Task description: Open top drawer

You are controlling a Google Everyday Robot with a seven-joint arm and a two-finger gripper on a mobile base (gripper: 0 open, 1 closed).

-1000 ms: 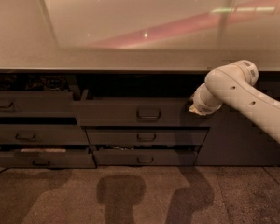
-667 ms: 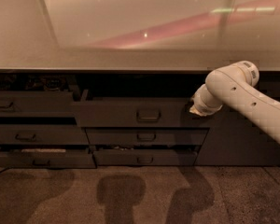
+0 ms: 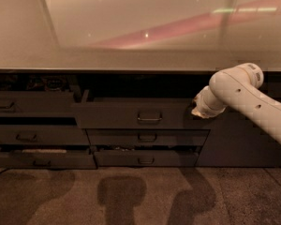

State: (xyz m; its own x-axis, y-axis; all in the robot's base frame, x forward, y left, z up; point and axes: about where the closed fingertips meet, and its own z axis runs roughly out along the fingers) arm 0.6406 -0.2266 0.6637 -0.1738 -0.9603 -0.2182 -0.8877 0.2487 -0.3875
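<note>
On the left we note the left bank (image 3: 35, 104) of narrower dark drawer fronts under the pale table (image 3: 131, 60); it plays no part in the job. Beside it, the top drawer (image 3: 112, 118) presents a wide dark front whose long axis runs level, left to right, across the view. Its left end overlaps the neighbouring bank, and it stands forward of the middle front (image 3: 182, 138) and the bottom front (image 3: 117, 159) beneath it. We therefore judge it partly drawn out, with a dark gap open behind its upper edge. Its loop handle (image 3: 150, 117) sits at the centre of the front. Further right, the tool (image 3: 197, 109) is at the right end of that front, near the upper corner. It either touches the front or sits just behind its edge; we cannot settle which. We also cannot tell whether the tool is wide or narrow, nor whether it holds anything. The white arm (image 3: 253, 102) carrying it extends from the right edge. The governing relation is this: the handle lies well to the left of the tool, along the front's long axis, while the drawer travels out toward the viewer, across that axis. In our judgement a pull from where the tool sits acts at the right-hand end, off centre, and may skew the drawer in its runners.
</note>
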